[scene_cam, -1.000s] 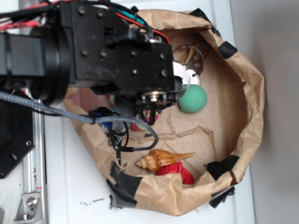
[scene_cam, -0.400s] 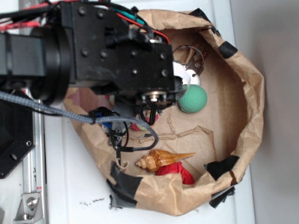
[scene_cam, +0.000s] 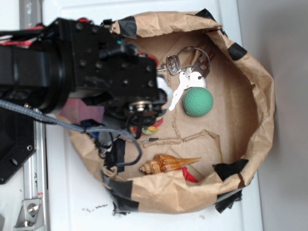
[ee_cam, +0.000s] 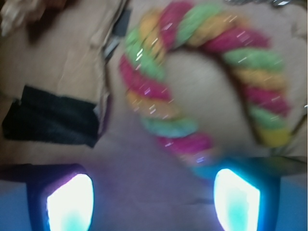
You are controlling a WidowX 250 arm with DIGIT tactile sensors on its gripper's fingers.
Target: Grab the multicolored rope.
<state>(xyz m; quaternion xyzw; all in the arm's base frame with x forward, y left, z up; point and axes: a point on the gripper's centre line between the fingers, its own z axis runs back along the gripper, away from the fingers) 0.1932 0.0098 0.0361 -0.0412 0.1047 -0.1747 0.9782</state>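
Observation:
The multicolored rope (ee_cam: 150,90), twisted from pink, yellow and green strands, lies bent in an arch on the brown paper floor. In the wrist view it fills the upper half, with its nearer end just above my right fingertip (ee_cam: 236,202). My gripper (ee_cam: 153,195) is open, its two glowing fingertips far apart with only bare paper between them. In the exterior view only a short bit of the rope (scene_cam: 153,127) peeks out below the black arm head, which hides the fingers.
A crumpled paper bag (scene_cam: 262,96) walls the scene in. Inside lie a green ball (scene_cam: 198,101), a bunch of keys (scene_cam: 185,73), a brown shell (scene_cam: 166,163), a red item (scene_cam: 190,176) and a pink block (scene_cam: 84,110). Black tape (ee_cam: 53,115) is left of the rope.
The arm has shifted left, uncovering the keys and more of the rope. The bag's front wall now stands higher and hides most of the red item.

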